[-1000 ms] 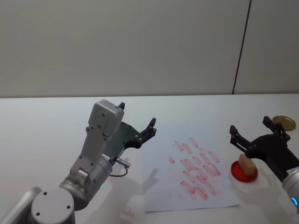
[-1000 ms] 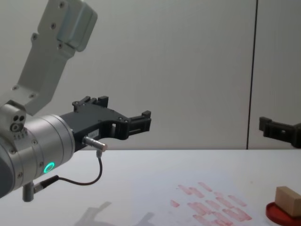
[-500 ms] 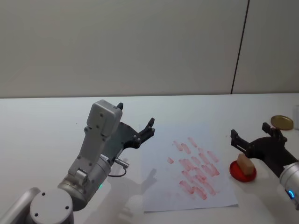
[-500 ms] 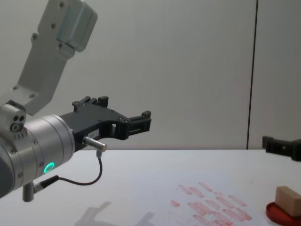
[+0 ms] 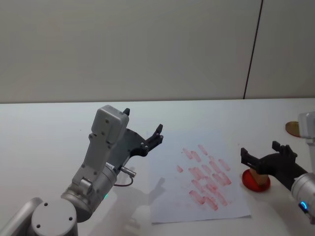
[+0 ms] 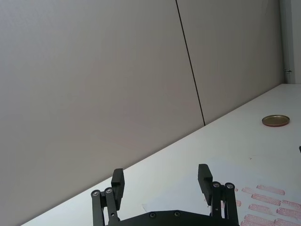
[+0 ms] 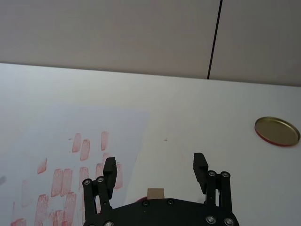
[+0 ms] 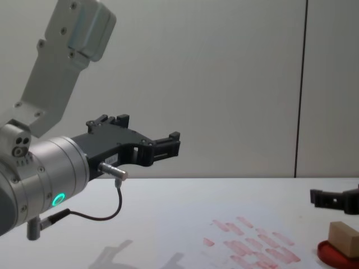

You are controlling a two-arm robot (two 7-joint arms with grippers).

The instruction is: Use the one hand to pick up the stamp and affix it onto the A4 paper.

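Facing a plain grey wall (image 5: 147, 49), with one dark vertical seam (image 5: 252, 49) toward the right. Working over a white matte table (image 5: 49, 128) that runs back to the wall.

Noted the left gripper (image 5: 143, 120) raised above the table, left of the paper, on a large silver wrist with a green ring lit. Fingers spread wide, nothing between them.

Logged the paper (image 5: 172, 201) flat on the table, centre-right, printed with slanting rows of pinkish-red oblong marks.

Found the right gripper (image 5: 260, 150) low over the table, just off the paper's right edge. Fingers apart, hovering above the stamp, clear of it in the chest view.

Noted a round red ink dish (image 5: 256, 183) beside the paper's right edge, and a gold lid (image 7: 277, 131) farther back to the right.

Found the stamp (image 8: 343, 238) resting in the dish.
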